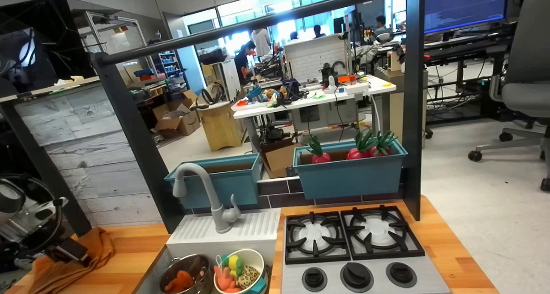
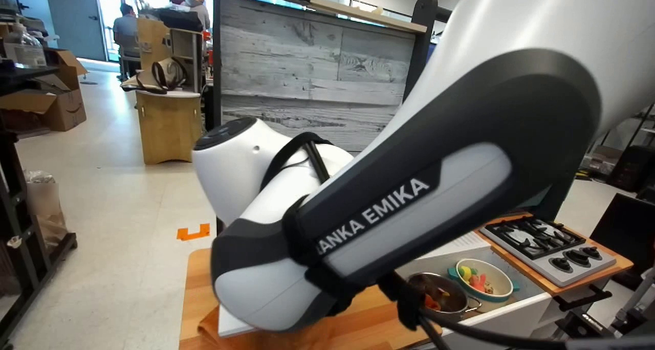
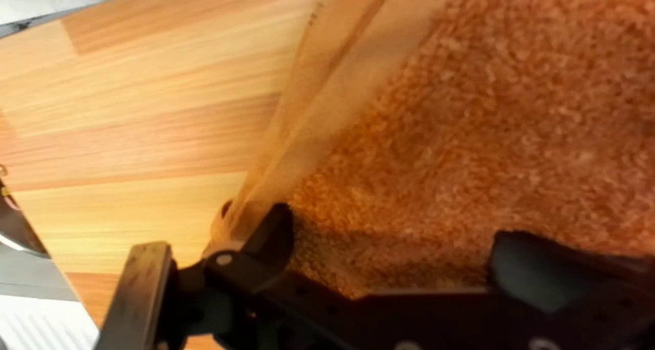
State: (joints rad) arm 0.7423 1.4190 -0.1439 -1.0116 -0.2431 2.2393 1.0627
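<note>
1. Towel (image 3: 486, 135), orange-brown and fuzzy, lies on the wooden counter (image 3: 128, 150), and both exterior views show part of it there. Its smooth hem (image 3: 332, 94) runs slantwise across the wrist view.
2. Gripper (image 3: 394, 232) stands low, right at the towel. Its fingers (image 3: 276, 232) are spread wide, with a stretch of towel between them and nothing pinched. One lies over the hem, the other over the fuzzy face; whether either presses down, I cannot tell.
3. Done, as I judge it: the gripper is in place at the towel, with a finger on either side of a fuzzy stretch.
4. Not done: no grip is made, and no part of the towel looks raised by the gripper. I take this as an early stage.
5. Arm (image 2: 404, 212) hides the gripper in an exterior view, so the wrist view shows the fingers best.
6. Sink (image 1: 223, 243), beside the counter, holds a metal pot (image 2: 453, 300) with an orange item (image 1: 180, 281) inside, and a pale bowl (image 2: 504, 281) of toys (image 1: 234, 264); both are well apart from the gripper.
7. Faucet (image 1: 210, 191) and stove (image 1: 334, 273) stand farther off, and a blue planter (image 1: 350, 180) with radishes (image 1: 320, 157) hangs behind.
</note>
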